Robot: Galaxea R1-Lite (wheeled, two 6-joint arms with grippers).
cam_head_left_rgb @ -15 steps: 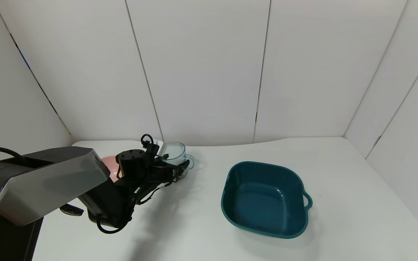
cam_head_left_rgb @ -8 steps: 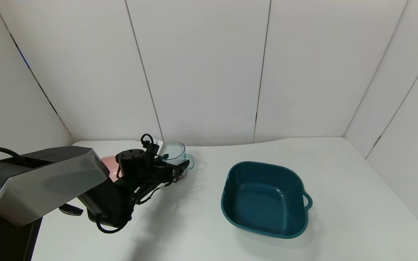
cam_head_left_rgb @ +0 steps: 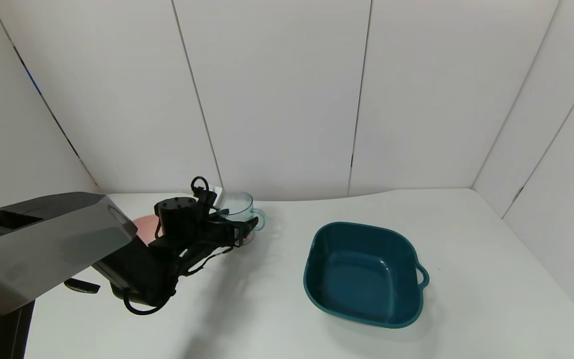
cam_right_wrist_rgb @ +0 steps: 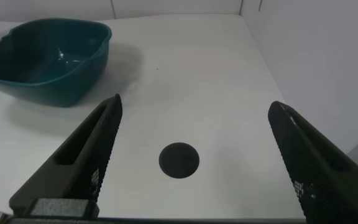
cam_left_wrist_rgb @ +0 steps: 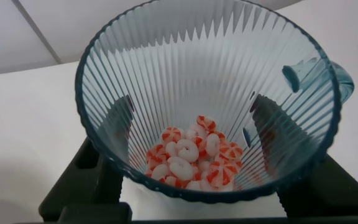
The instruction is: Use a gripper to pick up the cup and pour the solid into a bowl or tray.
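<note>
Gripping the cup (cam_head_left_rgb: 239,208) from both sides, the left hand (cam_head_left_rgb: 237,230) has its black fingers (cam_left_wrist_rgb: 267,121) pressed against the ribbed outer wall, one on each side, as the left wrist view shows through the clear plastic. The cup stands upright with its mouth open upward and its loop handle turned toward the teal basin (cam_head_left_rgb: 365,274). The left arm (cam_head_left_rgb: 48,244) reaches from the near left corner of the desk (cam_head_left_rgb: 491,279) out toward the back wall, its grey casing low in the head view, its black wrist and loose cables leading to the hand at the far left part of the desk.

The left wrist view looks at a slant down into the cup (cam_left_wrist_rgb: 213,99) and shows the solid (cam_left_wrist_rgb: 194,160): white and orange-red round pieces heaped at the bottom. The head view does not show whether the cup's base touches the desk. A pink bowl (cam_head_left_rgb: 143,225) lies just behind the left arm, mostly hidden by it.

The teal basin sits well apart from the cup, toward the right, with its small loop handle on its right side.

The right hand (cam_right_wrist_rgb: 194,158) appears only in the right wrist view, its fingers spread wide with nothing between them, above the desk with a black round mark (cam_right_wrist_rgb: 179,160) beneath it and the basin (cam_right_wrist_rgb: 48,59) farther off.
</note>
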